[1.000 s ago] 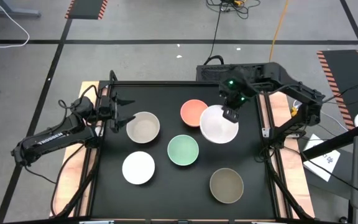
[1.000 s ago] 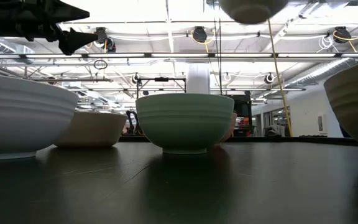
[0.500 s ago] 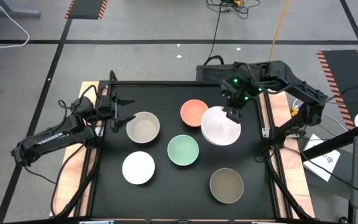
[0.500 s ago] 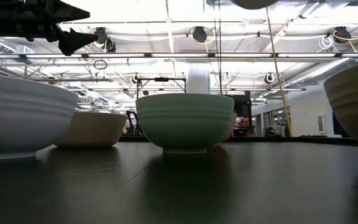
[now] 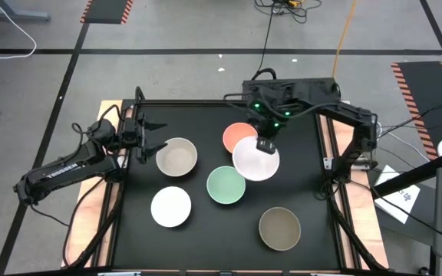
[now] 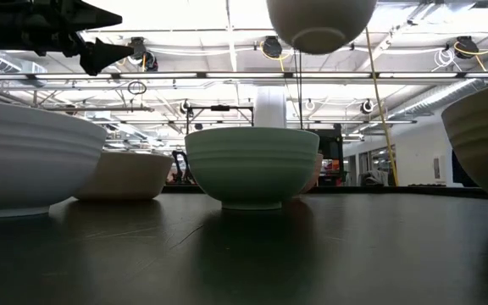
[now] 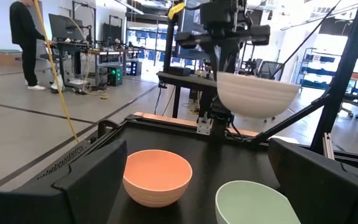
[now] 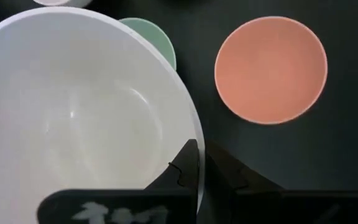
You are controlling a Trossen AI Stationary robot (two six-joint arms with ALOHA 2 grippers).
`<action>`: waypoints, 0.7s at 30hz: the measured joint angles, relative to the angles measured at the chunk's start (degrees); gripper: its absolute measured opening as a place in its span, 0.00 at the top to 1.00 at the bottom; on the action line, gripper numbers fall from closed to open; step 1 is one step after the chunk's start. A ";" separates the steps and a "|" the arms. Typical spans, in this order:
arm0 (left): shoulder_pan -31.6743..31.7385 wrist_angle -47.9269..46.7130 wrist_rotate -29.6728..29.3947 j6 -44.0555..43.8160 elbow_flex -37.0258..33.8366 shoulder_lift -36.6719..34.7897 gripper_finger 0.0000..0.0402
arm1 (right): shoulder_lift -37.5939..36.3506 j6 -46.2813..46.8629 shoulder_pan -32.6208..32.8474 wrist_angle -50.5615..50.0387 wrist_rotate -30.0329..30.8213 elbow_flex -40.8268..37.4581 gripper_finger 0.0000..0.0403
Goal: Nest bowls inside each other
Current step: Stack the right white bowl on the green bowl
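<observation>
My right gripper point(image 5: 265, 146) is shut on a white bowl point(image 5: 254, 161) that it holds in the air above the gap between the coral-pink bowl point(image 5: 237, 135) and the mint-green bowl point(image 5: 226, 185). On the black table stand a beige-grey bowl point(image 5: 176, 156), a second white bowl point(image 5: 170, 206) and an olive-tan bowl point(image 5: 279, 228), each on its foot. At the left edge my left gripper point(image 5: 158, 136) waits open, level, beside the beige-grey bowl and touching nothing. My right gripper pinches the white bowl's rim point(image 8: 194, 134) on the side toward the table's far edge, one finger point(image 8: 182, 171) inside the bowl and one finger point(image 8: 232, 174) outside. The fingers slant down from above. The bowl point(image 6: 320, 21) hangs upright, mouth up, clear of the table and of the other bowls.
Wooden strips and metal rails point(image 5: 330, 153) frame the black table top point(image 5: 206, 238). Open table shows between the second white bowl and the olive-tan bowl, along the near edge. A person point(image 7: 27, 37) stands far off in the room.
My right gripper has carried the white bowl toward the table's left edge and a little nearer, from beside the coral-pink bowl to partly over it. It has come lower in the last half second. The bowl stays upright in the hold.
</observation>
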 joint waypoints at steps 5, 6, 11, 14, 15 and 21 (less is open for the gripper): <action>0.00 -0.03 0.07 0.06 0.00 0.00 0.02 | 2.87 -2.04 0.69 5.80 -3.94 0.00 1.00; 0.00 -0.07 0.07 0.06 0.00 0.02 0.02 | 3.26 -2.48 0.90 6.68 -4.82 0.00 1.00; 0.00 -0.33 0.13 0.22 0.00 0.02 0.02 | 4.89 -3.24 1.36 8.49 -6.04 0.00 1.00; 0.00 -0.59 0.17 0.68 0.00 0.02 0.02 | 5.03 -3.79 1.28 10.64 -5.95 -0.04 1.00; 0.04 -0.60 0.17 0.83 0.00 0.02 0.02 | 5.03 -3.83 1.28 11.57 -5.95 -0.04 1.00; 0.02 -1.11 0.22 1.33 0.00 0.02 0.02 | 5.01 -4.20 1.32 16.41 -7.00 -0.04 1.00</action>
